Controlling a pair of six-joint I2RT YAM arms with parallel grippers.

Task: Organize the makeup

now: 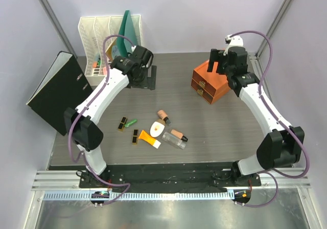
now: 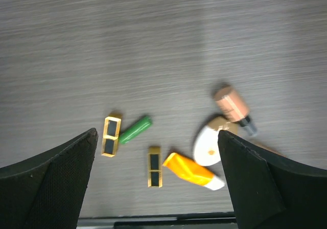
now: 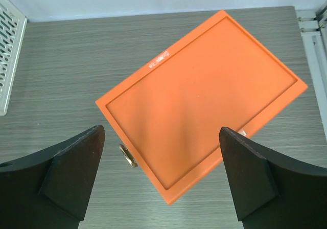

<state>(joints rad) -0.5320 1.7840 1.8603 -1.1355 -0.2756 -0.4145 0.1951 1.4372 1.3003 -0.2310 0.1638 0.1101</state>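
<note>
The makeup lies loose at the table's front middle: two black-gold lipsticks (image 1: pixel 122 123) (image 1: pixel 135 136), a green tube (image 1: pixel 132 122), an orange white-capped tube (image 1: pixel 149 139), a white oval compact (image 1: pixel 157 128), two peach black-capped bottles (image 1: pixel 163 116) (image 1: pixel 178 135) and a clear bottle (image 1: pixel 174 141). My left gripper (image 1: pixel 143 78) is open and empty, raised behind them at the back left. Its wrist view (image 2: pixel 157 134) shows the lipsticks (image 2: pixel 111 136), green tube (image 2: pixel 135 129), orange tube (image 2: pixel 193 171) and compact (image 2: pixel 208 146). My right gripper (image 1: pixel 220 64) (image 3: pixel 161 129) hangs open and empty above the orange drawer box (image 3: pixel 199 101).
The orange drawer box (image 1: pixel 209 83) stands at the back right, drawers shut, a gold handle (image 3: pixel 127 156) showing. A white mesh file organizer (image 1: pixel 99 40) with a green folder (image 1: pixel 127 32) stands at the back left. A black binder (image 1: pixel 56 91) leans at the left edge.
</note>
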